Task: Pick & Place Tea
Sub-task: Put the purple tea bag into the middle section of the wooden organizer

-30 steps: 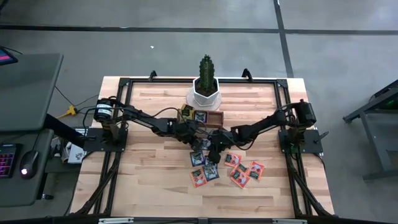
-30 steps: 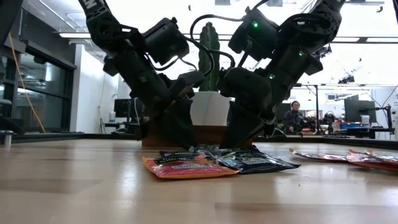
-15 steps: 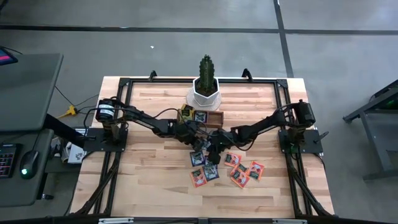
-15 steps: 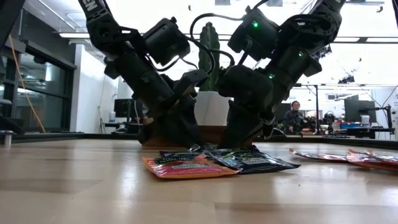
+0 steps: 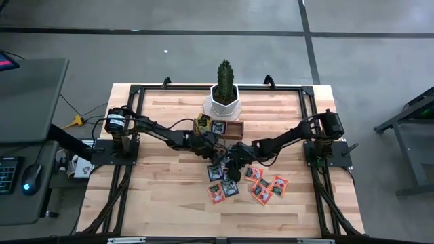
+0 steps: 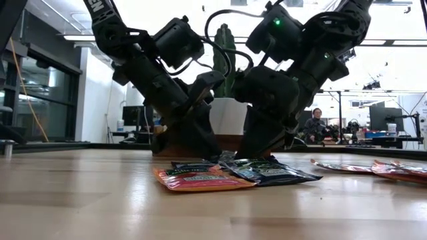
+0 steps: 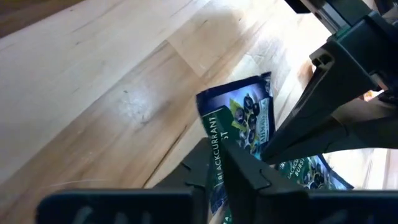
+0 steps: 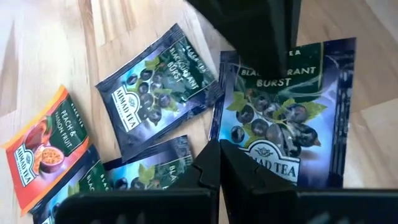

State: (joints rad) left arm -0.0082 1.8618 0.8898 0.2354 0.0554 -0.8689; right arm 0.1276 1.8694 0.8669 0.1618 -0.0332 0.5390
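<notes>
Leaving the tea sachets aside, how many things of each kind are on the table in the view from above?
Robot arms: 2 (left arm, right arm)
Potted cactus: 1
Wooden tray: 1
Total: 4

dark blue sachets [image 8: 283,124] read "blackcurrant burst", "ahmad tea"; orange sachet [image 8: 43,149] reads "peach & passion fruit".

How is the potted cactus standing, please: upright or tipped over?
Upright. The cactus rises straight from its white pot, which sits flat on the table; the low view shows it vertical behind the arms.
</notes>
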